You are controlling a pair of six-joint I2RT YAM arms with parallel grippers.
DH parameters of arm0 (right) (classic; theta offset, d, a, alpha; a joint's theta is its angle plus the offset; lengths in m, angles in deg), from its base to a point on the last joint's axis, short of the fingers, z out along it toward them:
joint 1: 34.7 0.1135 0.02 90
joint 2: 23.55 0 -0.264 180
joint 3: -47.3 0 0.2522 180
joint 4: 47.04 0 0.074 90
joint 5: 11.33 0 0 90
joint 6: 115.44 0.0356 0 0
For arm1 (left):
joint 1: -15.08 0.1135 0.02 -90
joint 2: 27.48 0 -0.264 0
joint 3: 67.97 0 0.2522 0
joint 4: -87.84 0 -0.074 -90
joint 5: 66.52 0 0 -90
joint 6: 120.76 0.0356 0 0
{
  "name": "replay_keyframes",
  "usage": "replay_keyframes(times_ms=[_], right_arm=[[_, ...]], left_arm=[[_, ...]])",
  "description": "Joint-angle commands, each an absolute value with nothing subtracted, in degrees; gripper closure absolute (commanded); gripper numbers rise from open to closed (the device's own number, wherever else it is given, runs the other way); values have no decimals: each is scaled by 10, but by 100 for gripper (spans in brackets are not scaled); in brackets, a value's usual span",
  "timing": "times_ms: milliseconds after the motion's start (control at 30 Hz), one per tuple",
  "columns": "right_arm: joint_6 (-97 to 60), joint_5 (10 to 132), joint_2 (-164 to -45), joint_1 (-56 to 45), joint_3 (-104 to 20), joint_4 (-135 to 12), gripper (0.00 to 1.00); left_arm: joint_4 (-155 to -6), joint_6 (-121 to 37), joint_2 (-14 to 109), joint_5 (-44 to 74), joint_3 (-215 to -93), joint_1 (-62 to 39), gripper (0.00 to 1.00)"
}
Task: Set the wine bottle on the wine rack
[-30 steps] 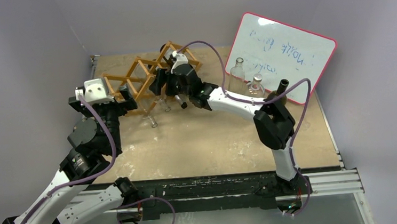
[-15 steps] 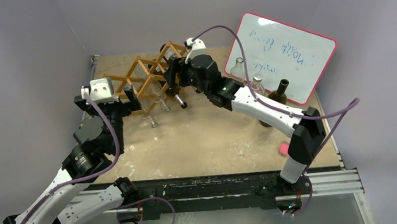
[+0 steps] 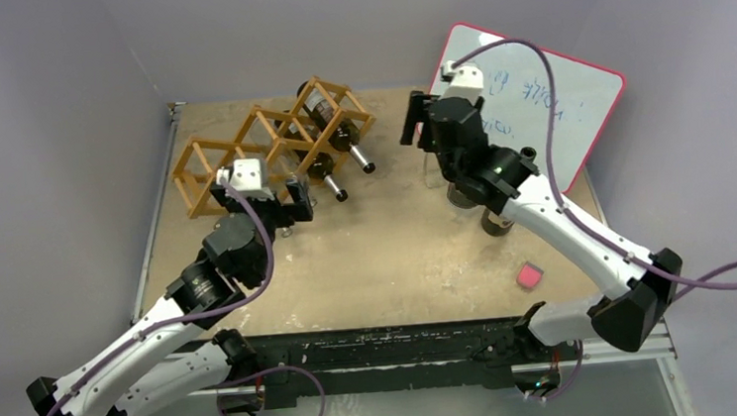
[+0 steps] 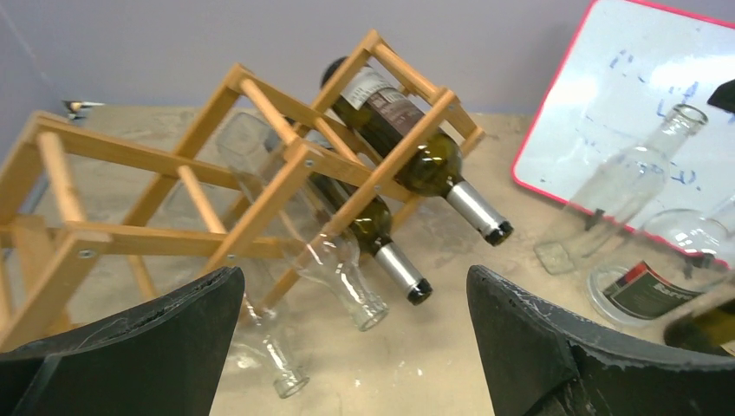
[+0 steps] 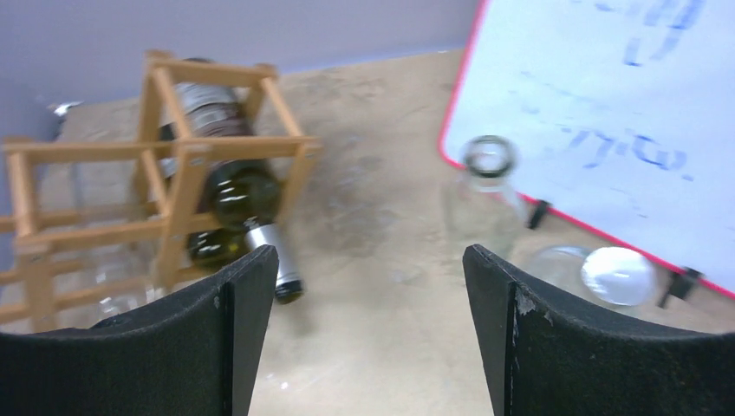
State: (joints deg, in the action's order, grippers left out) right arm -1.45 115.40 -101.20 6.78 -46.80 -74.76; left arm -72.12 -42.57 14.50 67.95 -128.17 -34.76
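right fingers (image 5: 563,347) apart and empty, poised above a clear bottle (image 5: 488,186) by the whiteboard (image 5: 607,87). left fingers (image 4: 147,347) spread wide, facing the wine rack (image 4: 260,206), which cradles two dark bottles (image 4: 407,130). an unracked dark wine bottle (image 3: 493,223) stands on the tabletop (image 3: 398,255) under the right arm (image 3: 564,222). likely step: reaching for a bottle; next, descend and close on it.

**No legible text anywhere**

Whiteboard (image 3: 575,102): blue handwritten scrawl, unreadable in every view.
Top bottle (image 4: 381,97) in rack (image 4: 260,206): dark label with pale print, too small to read.
Bottle by whiteboard (image 4: 646,293): red-and-black label, lettering blurred.
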Motion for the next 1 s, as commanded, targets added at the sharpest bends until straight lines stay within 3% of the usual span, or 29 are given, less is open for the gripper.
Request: replay_keyframes(times_ms=[0,267,567,900,967], right_arm=[[-4,1184,-972,13,-438,-771,19],[-39,1099,-1041,-58,-471,-765,18],[-78,1100,-1127,-81,-523,-762,24],[-109,1115,-1156,-92,-520,-735,51],[-121,1107,-1149,-91,-513,-726,62]], left_arm=[[-760,-454,163,629,-1298,-346,0],[-777,-464,182,635,-1300,-347,1],[-760,-470,253,680,-1347,-347,0],[-749,-467,262,678,-1351,-347,0],[-745,-468,262,677,-1351,-347,0]])
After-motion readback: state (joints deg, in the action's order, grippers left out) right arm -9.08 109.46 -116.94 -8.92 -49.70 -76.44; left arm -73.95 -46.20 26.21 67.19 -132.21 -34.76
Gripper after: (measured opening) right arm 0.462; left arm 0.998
